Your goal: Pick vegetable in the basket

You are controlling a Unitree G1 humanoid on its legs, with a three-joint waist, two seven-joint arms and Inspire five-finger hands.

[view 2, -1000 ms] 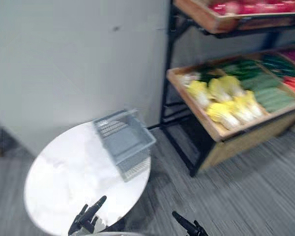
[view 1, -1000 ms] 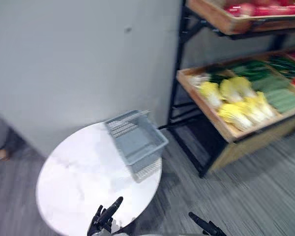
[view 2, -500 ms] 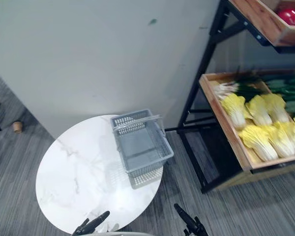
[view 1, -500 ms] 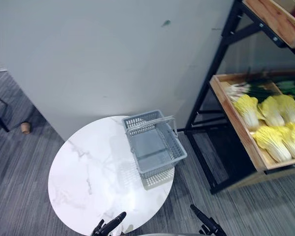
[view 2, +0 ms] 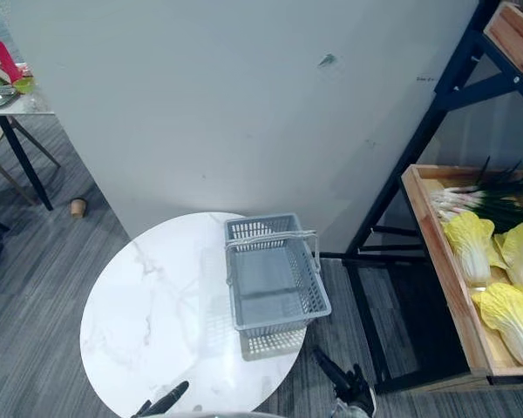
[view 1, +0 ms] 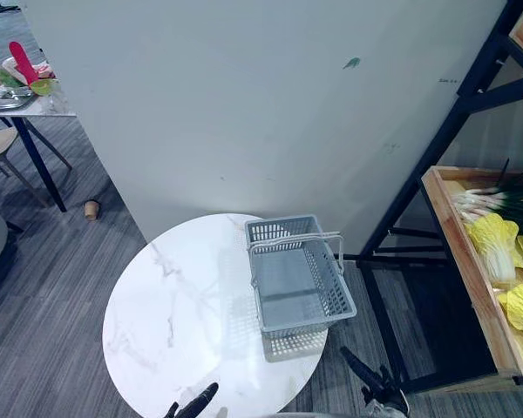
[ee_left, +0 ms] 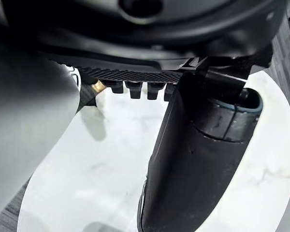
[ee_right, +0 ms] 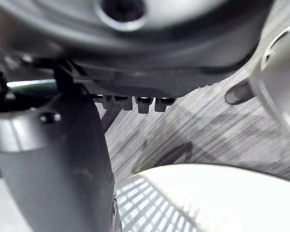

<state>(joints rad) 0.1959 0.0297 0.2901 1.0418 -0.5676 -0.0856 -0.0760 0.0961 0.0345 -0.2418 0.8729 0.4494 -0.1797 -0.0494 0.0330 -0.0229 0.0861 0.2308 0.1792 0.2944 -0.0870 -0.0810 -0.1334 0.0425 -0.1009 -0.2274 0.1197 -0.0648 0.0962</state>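
Left eye view: empty grey slotted basket (view 1: 298, 283) on table (view 1: 166, 305), left hand (view 1: 196, 404) and right hand (view 1: 366, 376) straight-fingered.

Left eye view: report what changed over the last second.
Only the camera moved: it swung left, so the vegetable rack slid toward the right edge and a side table came into view at the far left. Nothing was grasped or released. The empty basket stays on the round table, and the left hand and right hand stay low, open, holding nothing.
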